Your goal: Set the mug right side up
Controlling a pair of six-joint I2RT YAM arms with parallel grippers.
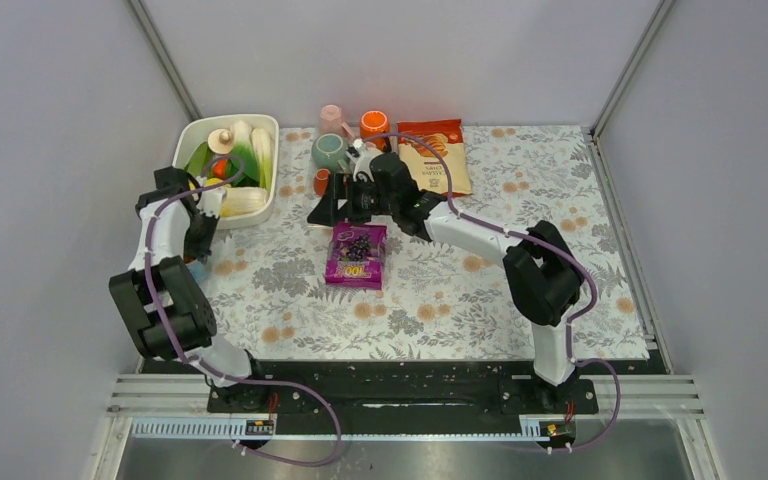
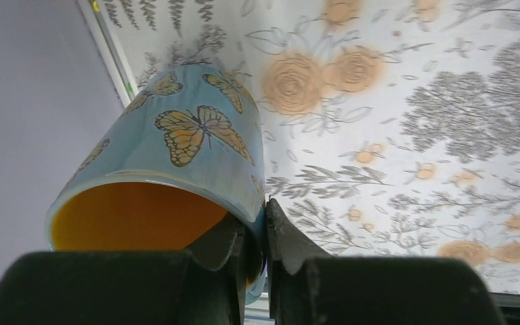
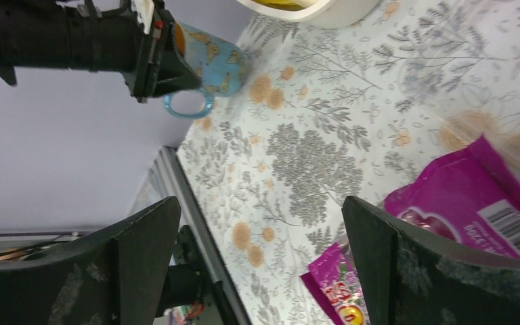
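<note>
Hanging tilted at the table's left edge, close to the grey side wall: one mug (image 2: pixel 196 149), pale blue, printed with orange butterflies, orange-yellow inside. Its mouth faces the left wrist camera and its base points away toward the cloth; whether the base touches the cloth cannot be told. Its handle (image 3: pixel 188 105) (a blue loop) shows in the right wrist view, sticking out from the side of the body.

Left gripper (image 2: pixel 265 213): pinching the mug's rim, one finger (image 2: pixel 230 254) inside the mouth and the other outside, with the wall of the mug between them.

Right gripper (image 3: pixel 257 250): fingers spread wide with nothing between them, poised over the middle of the table, well apart from the mug.

Tablecloth (image 1: pixel 460 290): white, with grey foliage and peach roses, covering the table.

Basin (image 1: pixel 268 160): white, rectangular, at the far left corner, just beyond the left gripper, filled with vegetables and other items.

Purple packet (image 1: pixel 357 256): a snack pouch lying flat near the centre, just on the near side of the right gripper.

Green mug (image 1: pixel 328 150), pink cup (image 1: pixel 331 118) and orange cup (image 1: pixel 374 124): clustered at the far edge, beyond the right gripper.

Small orange cup (image 1: pixel 321 182): just beside the right gripper's fingers.

Orange bag (image 1: pixel 434 155): lying flat to the right of the cups.
</note>
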